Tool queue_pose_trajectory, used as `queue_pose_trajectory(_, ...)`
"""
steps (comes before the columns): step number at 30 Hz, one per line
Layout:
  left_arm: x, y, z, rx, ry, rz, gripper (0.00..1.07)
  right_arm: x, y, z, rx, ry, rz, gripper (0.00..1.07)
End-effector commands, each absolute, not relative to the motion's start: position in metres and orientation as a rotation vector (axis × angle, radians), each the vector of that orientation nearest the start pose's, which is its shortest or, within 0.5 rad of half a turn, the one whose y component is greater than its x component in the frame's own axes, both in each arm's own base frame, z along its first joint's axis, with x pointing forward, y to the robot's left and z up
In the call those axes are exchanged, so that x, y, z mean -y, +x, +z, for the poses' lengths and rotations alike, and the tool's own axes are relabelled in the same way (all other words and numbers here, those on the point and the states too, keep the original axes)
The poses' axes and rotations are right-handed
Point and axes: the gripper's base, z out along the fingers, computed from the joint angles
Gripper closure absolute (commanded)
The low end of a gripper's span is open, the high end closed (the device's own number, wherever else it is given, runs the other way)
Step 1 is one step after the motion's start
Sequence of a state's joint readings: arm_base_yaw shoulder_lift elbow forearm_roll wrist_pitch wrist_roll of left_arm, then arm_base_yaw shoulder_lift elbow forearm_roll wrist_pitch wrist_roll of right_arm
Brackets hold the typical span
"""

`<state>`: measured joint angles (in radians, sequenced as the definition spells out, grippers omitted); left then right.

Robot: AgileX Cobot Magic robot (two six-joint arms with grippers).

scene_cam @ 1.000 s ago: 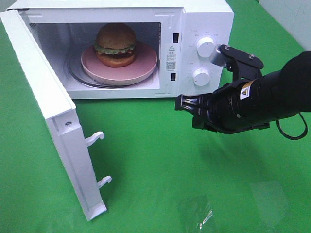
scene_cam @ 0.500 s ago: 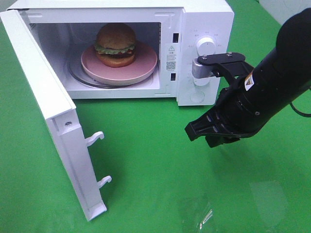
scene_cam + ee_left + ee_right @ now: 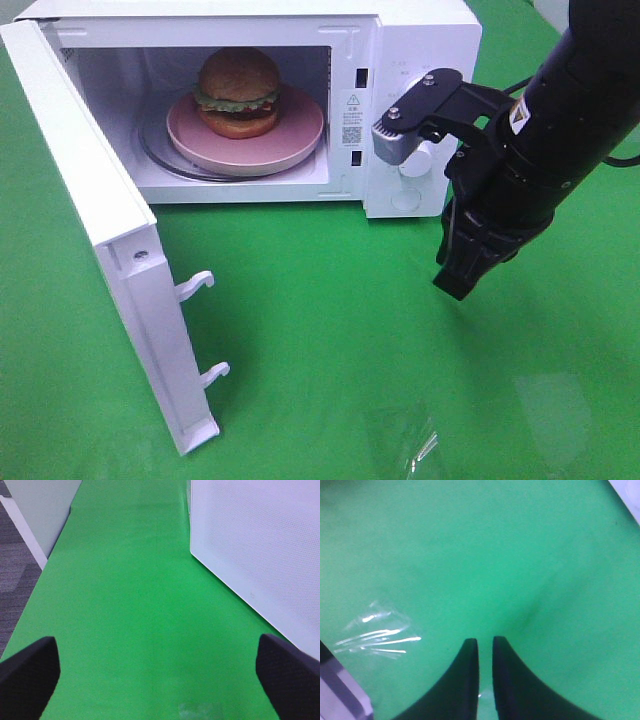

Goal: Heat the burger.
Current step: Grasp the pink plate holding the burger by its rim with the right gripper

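Now burger [image 3: 238, 90] on plate [image 3: 303, 135] inside microwave [image 3: 425, 35]; right hand [image 3: 485, 642] barely ajar, left hand [image 3: 159, 662] wide.

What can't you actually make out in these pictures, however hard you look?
- Microwave dials: in the high view, the camera bracket on the right arm covers most of them, and their labels are too small to read.
- Left hand: outside the high view. Its own camera shows only two dark fingertips, cut off by the frame edges.
- Warning sticker beside the burger: print too small to read in the high view.
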<state>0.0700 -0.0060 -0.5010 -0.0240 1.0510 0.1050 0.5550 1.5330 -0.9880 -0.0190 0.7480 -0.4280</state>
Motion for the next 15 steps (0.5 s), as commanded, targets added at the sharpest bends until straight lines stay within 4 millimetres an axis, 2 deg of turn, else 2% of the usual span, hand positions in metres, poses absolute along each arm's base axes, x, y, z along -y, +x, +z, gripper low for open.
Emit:
queue_pose_trajectory(1, 0.002, -0.007, 0.279, -2.000, 0.034, 0.085, 0.07, -0.153, 0.253, 0.233, -2.331, -1.505, -0.048, 0.94)
queue_pose_trajectory(2, 0.002, -0.007, 0.279, -2.000, 0.034, 0.085, 0.07, -0.152, 0.253, 0.233, -2.256, -1.618, -0.080, 0.94)
queue_pose_trajectory(5, 0.002, -0.007, 0.279, -2.000, 0.034, 0.085, 0.07, -0.151, 0.253, 0.233, -2.189, -1.711, -0.122, 0.94)
queue_pose_trajectory(6, 0.002, -0.007, 0.279, -2.000, 0.034, 0.085, 0.07, -0.150, 0.255, 0.233, -2.113, -1.809, -0.176, 0.94)
queue_pose_trajectory(15, 0.002, -0.007, 0.279, -2.000, 0.034, 0.085, 0.07, -0.142, 0.263, 0.236, -1.825, -2.101, -0.436, 0.92)
